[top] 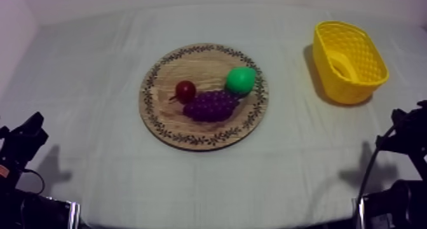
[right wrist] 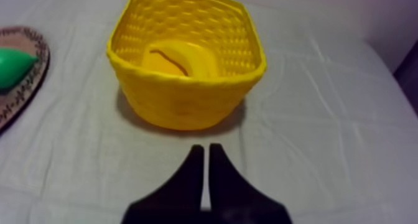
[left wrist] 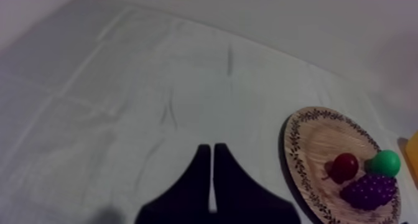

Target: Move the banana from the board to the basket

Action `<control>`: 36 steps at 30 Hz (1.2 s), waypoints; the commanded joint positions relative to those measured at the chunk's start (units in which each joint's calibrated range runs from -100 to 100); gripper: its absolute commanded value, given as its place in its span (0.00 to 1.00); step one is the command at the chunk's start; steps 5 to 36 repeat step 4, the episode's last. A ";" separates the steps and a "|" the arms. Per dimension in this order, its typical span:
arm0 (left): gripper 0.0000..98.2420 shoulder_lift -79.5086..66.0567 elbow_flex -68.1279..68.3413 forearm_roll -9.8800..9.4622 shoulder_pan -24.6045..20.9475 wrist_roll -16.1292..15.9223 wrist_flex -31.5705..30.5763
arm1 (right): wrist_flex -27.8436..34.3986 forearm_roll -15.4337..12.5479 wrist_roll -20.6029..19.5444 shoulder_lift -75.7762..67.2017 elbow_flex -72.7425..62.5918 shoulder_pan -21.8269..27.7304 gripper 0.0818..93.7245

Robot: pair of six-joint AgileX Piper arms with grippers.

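The banana (right wrist: pixel 183 60) is seen in the basket (right wrist: pixel 186 97), ahead of the right gripper (right wrist: pixel 206 149). It and the left gripper (left wrist: pixel 211 149) are squeezed narrow, empty.

Banana (right wrist: pixel 185 60) inside yellow basket (right wrist: pixel 186 103)

left arm (top: pixel 22 142), right arm (top: pixel 406 133): were black, blocky | left gripper (left wrist: pixel 212 147), right gripper (right wrist: pixel 206 147): fingers were black, tapered
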 commanded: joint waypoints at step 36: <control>0.00 -0.01 0.01 -0.02 0.01 -0.01 0.02 | -0.15 0.00 1.40 -0.04 0.04 -0.04 0.00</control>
